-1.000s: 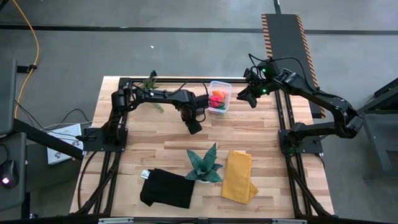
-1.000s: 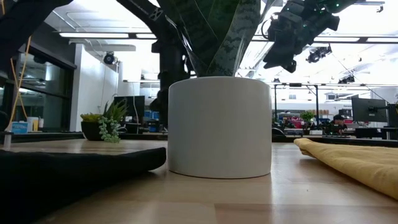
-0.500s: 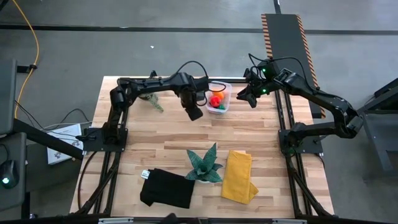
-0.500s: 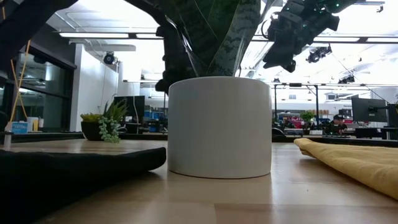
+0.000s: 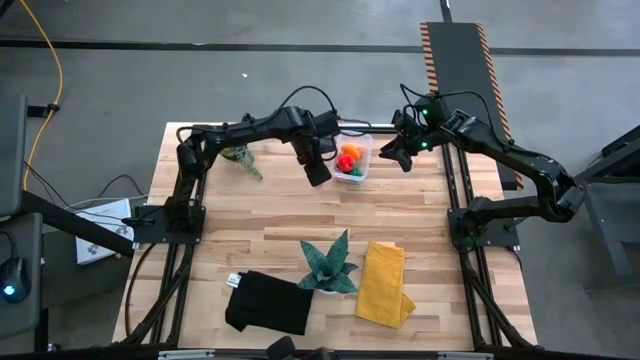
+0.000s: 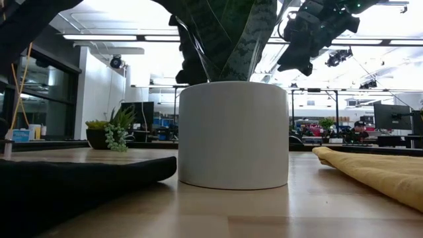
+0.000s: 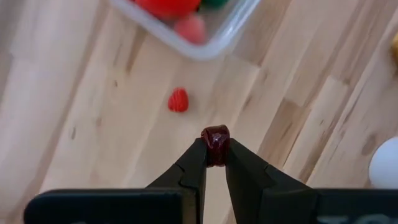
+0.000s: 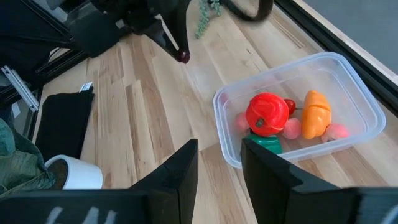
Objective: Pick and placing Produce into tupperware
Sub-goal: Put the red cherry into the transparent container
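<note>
The left gripper [image 7: 215, 155] pinches a small dark red toy fruit [image 7: 215, 137] between its fingertips and hangs above the wooden table [image 5: 250, 225], just at the 9 o'clock side of the clear tupperware tub [image 5: 353, 157], which sits toward the table's 12 o'clock edge. Inside the tub lie a red tomato-like piece [image 8: 267, 113], an orange piece [image 8: 316, 111], a green one [image 8: 266, 143] and a few pink ones. One tiny red berry [image 7: 178, 99] lies loose on the wood just outside the tub's rim — it looks like the piece left to collect. The right gripper [image 8: 219, 168] hovers off the tub's 3 o'clock side, fingers parted a little and holding nothing. To finish this step well, the left gripper should probably carry the dark fruit fully past the near wall, toward the tub's middle, and lower it inside before letting go — a release over the rim would likely let so small and round a piece bounce out. It should also stay clear of the wall, since the light tub would slide easily if nudged.
</note>
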Available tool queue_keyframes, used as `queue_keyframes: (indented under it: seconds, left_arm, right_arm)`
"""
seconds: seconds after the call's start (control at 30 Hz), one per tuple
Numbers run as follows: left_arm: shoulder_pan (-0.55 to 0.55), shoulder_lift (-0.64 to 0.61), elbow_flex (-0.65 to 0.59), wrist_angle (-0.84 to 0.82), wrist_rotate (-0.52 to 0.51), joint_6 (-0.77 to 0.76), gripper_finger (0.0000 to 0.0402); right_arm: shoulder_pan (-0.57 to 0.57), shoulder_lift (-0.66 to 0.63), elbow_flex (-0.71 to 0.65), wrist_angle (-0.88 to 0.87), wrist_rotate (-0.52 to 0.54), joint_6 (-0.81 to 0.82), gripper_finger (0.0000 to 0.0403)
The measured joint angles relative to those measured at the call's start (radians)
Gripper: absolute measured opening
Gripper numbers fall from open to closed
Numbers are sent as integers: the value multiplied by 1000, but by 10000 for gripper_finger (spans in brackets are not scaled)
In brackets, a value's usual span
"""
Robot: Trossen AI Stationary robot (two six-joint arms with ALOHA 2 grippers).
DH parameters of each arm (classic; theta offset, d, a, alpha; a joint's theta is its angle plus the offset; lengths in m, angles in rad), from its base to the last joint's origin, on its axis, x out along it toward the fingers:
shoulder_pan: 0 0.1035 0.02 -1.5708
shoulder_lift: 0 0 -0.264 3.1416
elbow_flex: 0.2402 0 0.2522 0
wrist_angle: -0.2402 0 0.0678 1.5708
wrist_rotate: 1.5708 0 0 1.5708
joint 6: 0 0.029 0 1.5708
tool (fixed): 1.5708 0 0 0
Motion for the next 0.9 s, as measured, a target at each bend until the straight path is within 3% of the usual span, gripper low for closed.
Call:
queue_keyframes:
  seconds: [0.57, 0.9]
  left_arm:
    - [0, 0, 70, 291, 41, 21, 42]
    - [54, 0, 70, 518, 111, -188, 42]
  right_arm:
    - [0, 0, 0, 20, 10, 45, 113]
    - [0, 0, 0, 122, 10, 38, 113]
